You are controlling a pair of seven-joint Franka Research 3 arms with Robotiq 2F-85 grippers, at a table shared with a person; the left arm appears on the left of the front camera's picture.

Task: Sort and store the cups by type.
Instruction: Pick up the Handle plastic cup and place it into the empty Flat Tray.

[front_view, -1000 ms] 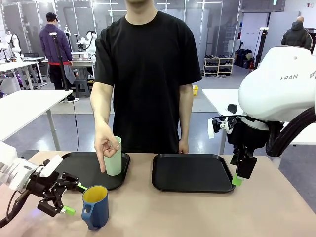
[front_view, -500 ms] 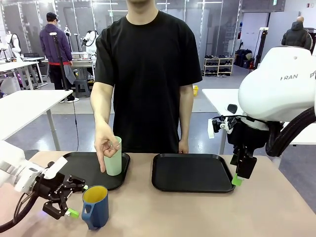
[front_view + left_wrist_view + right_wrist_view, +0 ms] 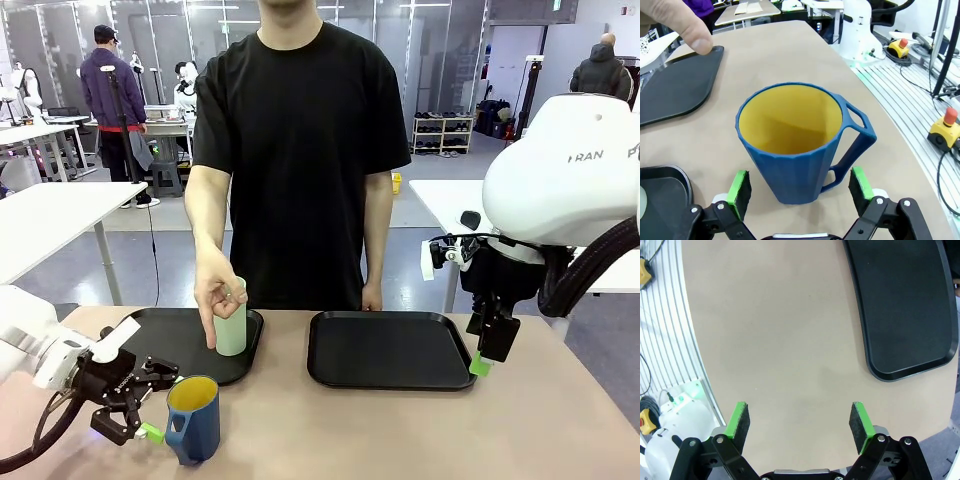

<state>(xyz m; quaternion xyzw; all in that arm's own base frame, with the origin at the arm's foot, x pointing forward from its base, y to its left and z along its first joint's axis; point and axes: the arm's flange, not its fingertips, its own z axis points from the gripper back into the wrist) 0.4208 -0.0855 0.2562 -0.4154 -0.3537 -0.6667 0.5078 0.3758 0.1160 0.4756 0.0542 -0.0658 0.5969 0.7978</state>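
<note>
Flanking the blue mug (image 3: 795, 155), left jaws released, apparently not touching; right jaws released too.

Dark blue outside on the mug (image 3: 194, 418), plain yellow inside (faceted walls, no print). Pale green on the tumbler (image 3: 231, 325), plain. Matte black on both trays: left tray (image 3: 170, 330), right tray (image 3: 390, 350). Light tan on the table (image 3: 400, 440), unpatterned. Black bodies with bright green pads on left gripper (image 3: 160, 405) and right gripper (image 3: 800, 422). White on the right arm housing (image 3: 570, 170). Black on the person's T-shirt (image 3: 300, 150). Yellow with red cap on the button box (image 3: 946, 131).
</note>
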